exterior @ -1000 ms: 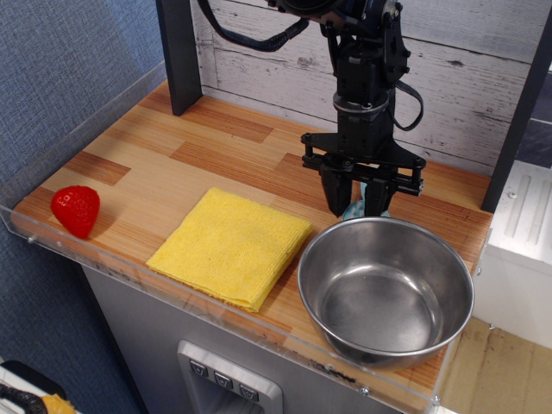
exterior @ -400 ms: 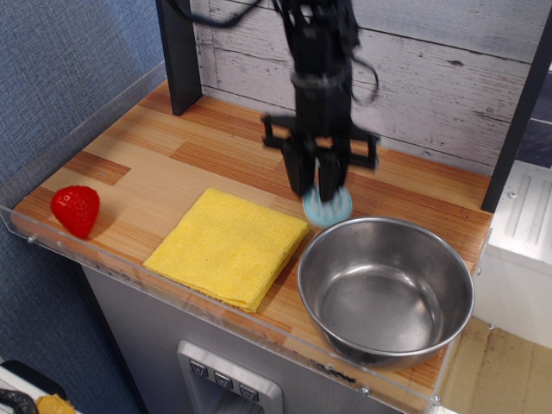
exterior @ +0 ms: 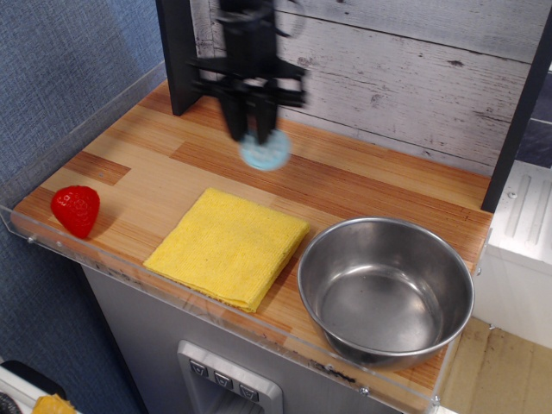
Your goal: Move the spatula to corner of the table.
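My gripper (exterior: 252,129) hangs over the back left part of the wood-plank table (exterior: 164,172), blurred by motion. It is shut on the light-blue spatula (exterior: 266,150). The round head hangs below the fingers, lifted clear of the table surface. The handle is hidden between the fingers. The gripper is above the boards behind the yellow cloth, near the dark post at the back left.
A yellow folded cloth (exterior: 228,246) lies at the front middle. A steel bowl (exterior: 385,290) stands at the front right. A red strawberry (exterior: 76,210) sits at the front left corner. A dark post (exterior: 178,53) stands at the back left. A clear acrylic rim (exterior: 69,250) edges the table.
The gripper has carried the spatula up from beside the bowl and to the left, across the table toward the back left. The cloth, bowl and strawberry have stayed put.
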You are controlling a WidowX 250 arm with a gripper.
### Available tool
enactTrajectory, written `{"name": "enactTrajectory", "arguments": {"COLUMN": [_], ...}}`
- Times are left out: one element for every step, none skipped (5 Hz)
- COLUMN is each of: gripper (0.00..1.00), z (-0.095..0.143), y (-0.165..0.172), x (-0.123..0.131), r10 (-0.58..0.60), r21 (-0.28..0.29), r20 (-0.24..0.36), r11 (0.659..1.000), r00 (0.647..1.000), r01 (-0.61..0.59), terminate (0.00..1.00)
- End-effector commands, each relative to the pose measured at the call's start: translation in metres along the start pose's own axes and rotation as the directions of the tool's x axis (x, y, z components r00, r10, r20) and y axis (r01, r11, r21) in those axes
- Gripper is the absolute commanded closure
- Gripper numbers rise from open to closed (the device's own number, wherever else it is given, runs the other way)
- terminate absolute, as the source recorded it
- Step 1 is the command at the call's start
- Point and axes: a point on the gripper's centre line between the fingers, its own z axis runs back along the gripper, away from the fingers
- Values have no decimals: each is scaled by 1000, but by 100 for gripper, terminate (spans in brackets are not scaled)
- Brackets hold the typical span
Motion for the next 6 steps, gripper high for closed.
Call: {"name": "enactTrajectory", "arguments": {"gripper": [100, 100, 100, 100, 0, 0], "z": [13, -18, -44, -37, 12, 58], "y": [94, 114, 119, 107, 90, 78], "x": [-8, -17, -21, -19, -17, -19], "r10": [153, 163, 166, 136, 102, 58], "r21": [45, 54, 44, 34, 52, 145], "r20": [53, 16, -1, 23, 104, 239], "r11": [987, 985, 985, 990, 993, 985], "r00": [987, 986, 986, 990, 989, 969], "r01": [-155, -164, -165, -137, -108, -94], "terminate": [0, 0, 0, 0, 0, 0]}}
